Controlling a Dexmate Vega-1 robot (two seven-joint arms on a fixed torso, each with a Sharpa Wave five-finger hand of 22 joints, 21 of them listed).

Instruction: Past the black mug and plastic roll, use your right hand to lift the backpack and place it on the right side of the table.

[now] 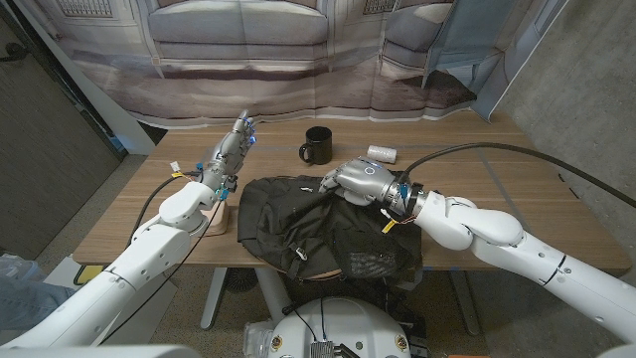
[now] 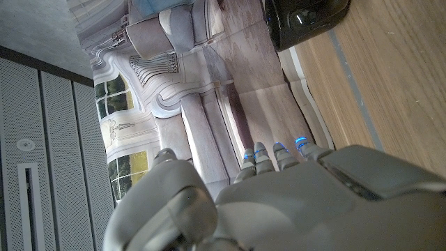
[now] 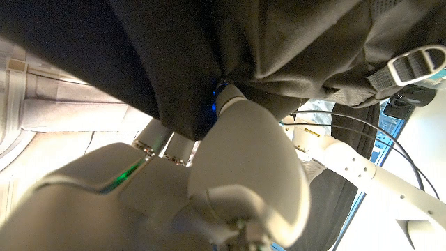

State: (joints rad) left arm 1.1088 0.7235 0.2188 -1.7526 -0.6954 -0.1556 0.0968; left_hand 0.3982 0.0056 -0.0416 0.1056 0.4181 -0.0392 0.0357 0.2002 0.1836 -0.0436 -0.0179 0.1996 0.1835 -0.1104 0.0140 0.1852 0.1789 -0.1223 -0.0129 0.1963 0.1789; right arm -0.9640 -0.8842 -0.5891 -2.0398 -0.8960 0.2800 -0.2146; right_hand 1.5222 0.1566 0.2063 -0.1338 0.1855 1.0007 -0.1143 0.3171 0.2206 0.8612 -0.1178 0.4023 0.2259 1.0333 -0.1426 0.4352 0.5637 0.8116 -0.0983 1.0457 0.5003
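Lifting step under way: on the table point(image 1: 537, 214), backpack point(image 1: 328, 234) lying mid-front and overhanging the near edge, gripped at its top by right hand point(image 1: 356, 181), left hand point(image 1: 231, 151) spread and idle, mug point(image 1: 318, 145) and roll point(image 1: 381, 153) behind; next, raising and carrying rightward

Soft, even indoor light falls on the bench point(image 1: 517, 189) from above, and shadows under my arms are faint. The head view is sharp in the middle and bends toward its corners. The backpack point(image 1: 328, 234) reads as a dark mass with little detail. In my right wrist view, my right hand point(image 3: 230, 160) is close and blurred, with a pale sheen; bright light washes out one edge.
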